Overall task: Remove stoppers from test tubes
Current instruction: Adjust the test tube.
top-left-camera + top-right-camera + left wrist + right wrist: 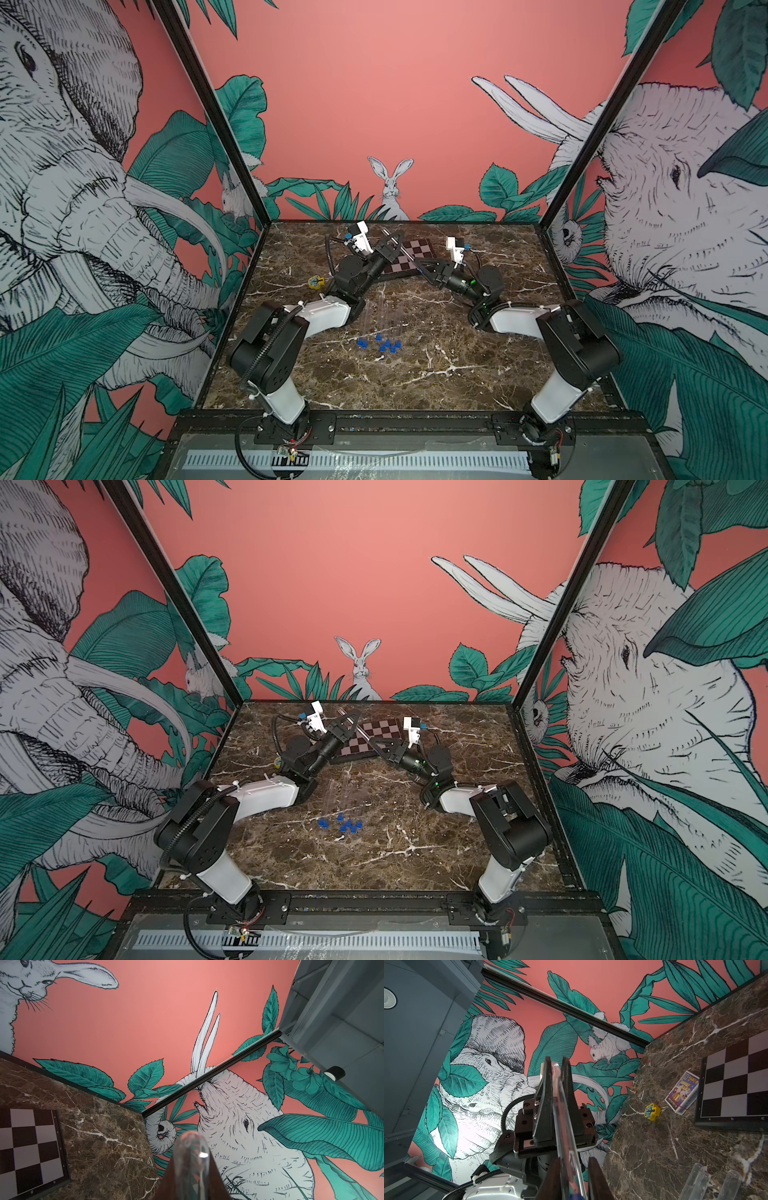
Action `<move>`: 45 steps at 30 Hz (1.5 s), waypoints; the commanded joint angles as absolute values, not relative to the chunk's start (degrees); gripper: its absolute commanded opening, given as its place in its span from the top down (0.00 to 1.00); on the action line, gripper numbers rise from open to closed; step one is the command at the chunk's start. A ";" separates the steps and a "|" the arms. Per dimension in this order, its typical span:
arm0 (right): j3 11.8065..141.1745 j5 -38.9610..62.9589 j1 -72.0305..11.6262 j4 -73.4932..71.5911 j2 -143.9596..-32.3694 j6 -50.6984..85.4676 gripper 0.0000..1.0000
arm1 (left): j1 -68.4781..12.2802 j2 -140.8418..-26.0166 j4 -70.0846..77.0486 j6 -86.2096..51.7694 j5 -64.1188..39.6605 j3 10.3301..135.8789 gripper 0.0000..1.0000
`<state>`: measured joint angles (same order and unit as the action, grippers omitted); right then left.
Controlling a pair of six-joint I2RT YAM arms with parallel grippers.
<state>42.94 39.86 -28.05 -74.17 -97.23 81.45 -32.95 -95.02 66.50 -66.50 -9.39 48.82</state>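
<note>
My left gripper [390, 245] [193, 1167] is shut on a clear test tube [564, 1118], holding it slanted above the chessboard's front edge; the tube's round end [192, 1147] sticks out past the fingers. My right gripper [418, 263] [574, 1162] straddles the tube's other end, where a blue stopper [576, 1197] plugs it. Its jaws stand close on either side with a thin gap showing on one side. Several loose blue stoppers [386, 345] [345, 825] lie mid-table, with empty test tubes [695, 1180] just behind them.
A chessboard [415, 253] [737, 1084] lies at the back centre under both grippers. A small yellow toy [316, 282] [652, 1112] and a card box [682, 1093] lie to its left. Walls close the table [415, 382] on three sides.
</note>
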 commanded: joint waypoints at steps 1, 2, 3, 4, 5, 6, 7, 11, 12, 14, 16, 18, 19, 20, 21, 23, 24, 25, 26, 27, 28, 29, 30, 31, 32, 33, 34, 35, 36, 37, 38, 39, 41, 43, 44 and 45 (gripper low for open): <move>44.80 38.14 -28.31 -74.87 -95.97 84.06 0.89 | -33.23 -94.47 68.08 -62.84 -11.88 48.52 0.82; 45.03 38.22 -28.39 -74.44 -95.97 83.96 0.91 | -33.23 -94.56 68.08 -63.08 -12.39 48.56 0.78; 45.36 38.23 -28.37 -73.91 -95.96 83.72 0.92 | -33.27 -94.65 68.16 -63.34 -13.08 48.47 0.75; 45.76 38.22 -28.38 -73.26 -95.98 83.46 0.94 | -33.23 -94.70 68.27 -63.65 -13.54 48.34 0.71; 46.12 38.23 -28.38 -72.67 -96.00 83.31 0.95 | -33.23 -94.79 68.34 -63.94 -13.97 48.25 0.67; 46.40 38.22 -28.37 -72.19 -95.99 83.08 0.95 | -33.23 -94.89 68.44 -64.20 -14.65 48.14 0.64; 46.93 38.61 -28.27 -71.64 -95.99 82.84 0.95 | -33.22 -95.01 68.63 -64.50 -15.17 47.98 0.61; 48.64 40.53 -27.53 -66.51 -95.29 80.68 0.97 | -33.23 -94.37 69.41 -64.57 -15.98 46.31 0.51; 48.84 40.96 -27.25 -65.15 -94.88 79.78 0.97 | -33.24 -94.06 69.06 -64.51 -16.23 46.08 0.51; 49.39 41.91 -26.84 -62.95 -94.32 79.10 0.97 | -33.25 -93.54 68.43 -64.45 -16.97 45.64 0.54; 50.21 43.07 -26.71 -60.95 -94.27 77.26 0.97 | -33.35 -93.51 67.57 -64.46 -17.70 45.58 0.57; 50.92 43.99 -26.42 -59.71 -94.17 76.68 0.97 | -33.48 -93.77 68.33 -64.82 -17.59 44.89 0.57; 51.23 44.43 -26.37 -59.18 -94.20 76.48 0.97 | -33.44 -93.82 69.01 -64.92 -17.20 44.35 0.55; 51.47 44.70 -26.27 -58.73 -94.05 76.16 0.97 | -33.46 -93.79 69.14 -64.78 -17.06 44.00 0.54; 51.59 44.95 -26.13 -58.03 -93.97 75.94 0.97 | -33.43 -93.41 68.88 -64.42 -16.74 43.57 0.54; 51.94 45.34 -26.02 -56.68 -93.63 75.17 0.97 | -33.45 -92.61 67.24 -63.52 -16.50 43.15 0.50; 51.89 45.22 -25.96 -56.25 -93.45 74.85 0.97 | -33.41 -92.07 65.54 -62.68 -16.69 43.19 0.46; 51.91 45.21 -25.72 -55.73 -93.13 74.67 0.97 | -33.43 -91.13 62.87 -61.43 -17.06 43.16 0.44; 51.94 45.17 -25.46 -55.06 -92.82 74.38 0.97 | -33.44 -90.02 60.43 -59.86 -17.58 43.02 0.42; 52.03 45.16 -25.04 -53.75 -92.36 73.88 0.97 | -33.48 -88.23 56.40 -57.80 -17.98 42.60 0.39; 52.29 45.29 -24.64 -51.98 -92.22 73.02 0.97 | -33.41 -85.78 50.78 -54.55 -18.09 42.21 0.37; 52.44 45.35 -24.21 -50.05 -90.78 71.99 0.97 | -33.39 -83.15 44.56 -51.14 -18.11 41.94 0.37; 52.87 45.40 -23.66 -46.98 -89.44 70.45 0.97 | -33.37 -79.64 36.75 -46.95 -17.78 41.84 0.35; 53.35 45.42 -23.20 -43.31 -88.42 68.50 0.97 | -33.32 -76.01 28.17 -42.02 -16.93 42.22 0.34; 53.83 45.44 -22.82 -40.09 -87.49 66.52 0.97 | -33.44 -72.73 20.48 -37.43 -16.13 42.83 0.33; 54.60 45.45 -22.53 -36.65 -86.69 64.61 0.97 | -33.45 -69.39 11.67 -32.24 -13.96 44.03 0.33; 55.58 45.51 -22.19 -32.02 -85.97 62.25 0.97 | -33.46 -65.94 4.68 -27.58 -11.90 45.04 0.33; 56.62 45.69 -22.07 -28.41 -85.52 60.39 0.97 | -33.61 -63.70 -0.12 -23.95 -10.57 46.00 0.33; 58.04 46.05 -21.94 -24.62 -85.20 58.40 0.97 | -33.99 -61.37 -4.47 -18.06 -9.02 47.18 0.33; 59.54 46.44 -21.93 -20.56 -85.00 56.47 0.97 | -34.64 -59.71 -7.34 -12.29 -7.24 48.06 0.34; 60.92 46.74 -21.93 -16.75 -84.99 54.68 0.97 | -35.29 -58.93 -9.43 -7.95 -5.77 48.98 0.35; 62.95 47.09 -21.97 -12.20 -85.06 52.43 0.97 | -35.92 -58.71 -11.40 -2.49 -4.77 50.19 0.35; 66.67 47.88 -21.94 -3.90 -85.25 48.36 0.97 | -37.72 -59.86 -13.98 6.35 -2.11 52.52 0.38; 70.72 47.97 -21.96 5.45 -85.51 43.31 0.96 | -39.73 -62.16 -14.22 15.36 1.71 53.77 0.38; 72.54 47.91 -21.97 9.32 -85.60 41.27 0.96 | -42.03 -63.16 -12.90 19.56 3.40 53.68 0.38; 73.74 47.98 -21.97 12.34 -85.78 39.62 0.96 | -42.79 -63.83 -11.07 22.75 4.69 53.26 0.38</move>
